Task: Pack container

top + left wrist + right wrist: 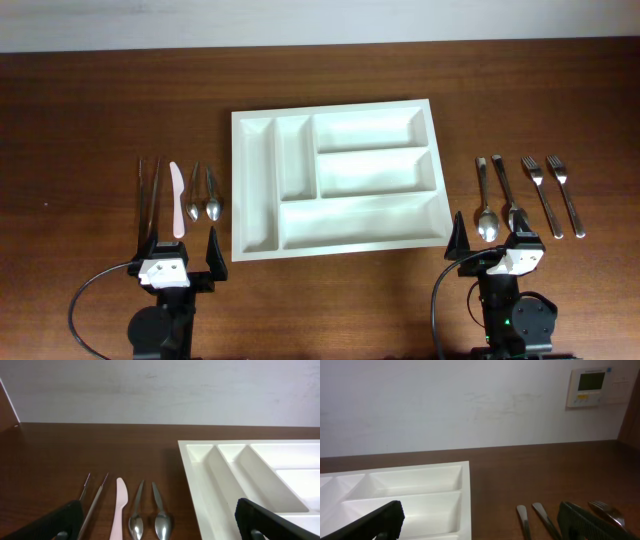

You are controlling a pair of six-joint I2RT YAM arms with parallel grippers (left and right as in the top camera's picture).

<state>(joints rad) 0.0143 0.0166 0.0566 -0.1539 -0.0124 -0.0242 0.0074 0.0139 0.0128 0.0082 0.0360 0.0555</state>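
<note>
The white cutlery tray (338,181) lies in the middle of the table with all five compartments bare; it also shows in the left wrist view (240,480) and the right wrist view (410,495). Left of it lie dark chopsticks (148,195), a pink knife (177,197) and two small spoons (203,193). Right of it lie two large spoons (497,196) and two forks (552,193). My left gripper (178,247) is open and holds nothing, just in front of the left cutlery. My right gripper (490,238) is open and holds nothing, near the large spoons' bowls.
The wooden table (100,110) ends at a white wall at the back. A wall thermostat (592,386) shows in the right wrist view. Black cables (85,300) loop beside each gripper's wrist at the front edge.
</note>
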